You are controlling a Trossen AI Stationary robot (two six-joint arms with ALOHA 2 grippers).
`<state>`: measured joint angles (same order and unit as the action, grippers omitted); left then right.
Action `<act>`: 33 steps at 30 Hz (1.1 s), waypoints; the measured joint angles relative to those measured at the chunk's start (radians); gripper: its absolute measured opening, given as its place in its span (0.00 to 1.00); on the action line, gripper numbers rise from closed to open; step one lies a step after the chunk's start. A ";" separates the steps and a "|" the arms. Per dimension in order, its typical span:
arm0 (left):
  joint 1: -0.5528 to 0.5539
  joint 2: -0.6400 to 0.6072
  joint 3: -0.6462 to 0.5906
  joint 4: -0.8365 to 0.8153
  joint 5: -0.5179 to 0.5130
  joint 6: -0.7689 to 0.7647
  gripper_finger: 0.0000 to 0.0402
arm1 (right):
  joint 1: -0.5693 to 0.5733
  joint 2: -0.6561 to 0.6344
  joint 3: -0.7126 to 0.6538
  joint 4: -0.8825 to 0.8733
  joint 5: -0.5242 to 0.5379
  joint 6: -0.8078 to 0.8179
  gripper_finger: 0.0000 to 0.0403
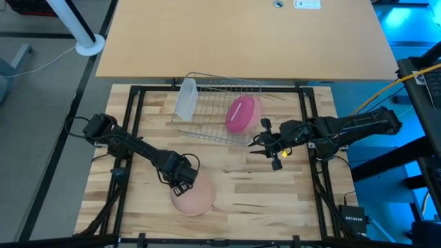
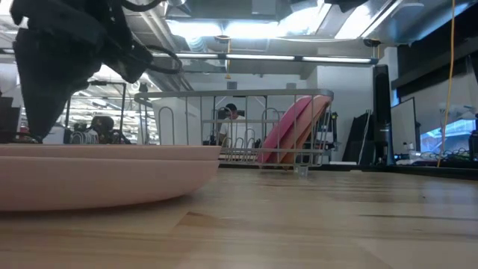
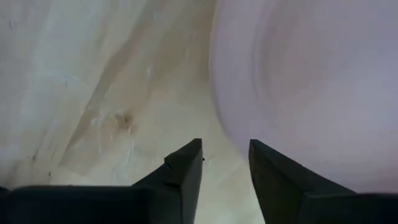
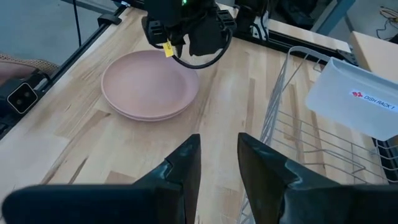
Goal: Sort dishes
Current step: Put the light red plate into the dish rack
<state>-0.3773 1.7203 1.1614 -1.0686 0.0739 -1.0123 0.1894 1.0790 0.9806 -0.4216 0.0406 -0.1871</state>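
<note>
Near the tabletop's front edge, left of centre, found two stacked plates [image 1: 195, 195], pale peach-pink on top. Saw left gripper [image 3: 225, 146] low at their far-left rim, fingers narrowly parted over bare wood, nothing held. Noted right gripper [image 4: 219, 140] hovering beside the wire rack [image 1: 213, 76], off its front right corner, likewise narrowly parted and empty. Spotted magenta plate [image 1: 240, 114] leaning inside the rack, whitish utensil bin at its left end. Judged the risks: could pinch both rims together, or shove the stack toward the front edge without catching it. Found open wood right of the stack and between stack and rack, but little room before the front edge.
</note>
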 joint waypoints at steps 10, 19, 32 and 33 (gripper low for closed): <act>0.012 0.003 -0.008 0.038 -0.054 -0.039 0.35 | 0.000 0.000 0.000 0.000 0.000 0.000 0.27; 0.013 0.006 -0.075 0.175 -0.059 -0.082 0.31 | 0.000 0.000 0.000 0.000 0.000 0.000 0.27; 0.013 0.003 -0.075 0.169 -0.063 -0.091 0.02 | 0.000 0.000 0.000 0.000 0.000 0.000 0.27; 0.013 0.003 -0.074 0.169 -0.063 -0.091 0.01 | 0.000 0.000 0.000 0.000 0.000 0.000 0.27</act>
<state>-0.3645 1.7237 1.0874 -0.8993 0.0112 -1.1030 0.1894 1.0790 0.9806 -0.4211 0.0406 -0.1875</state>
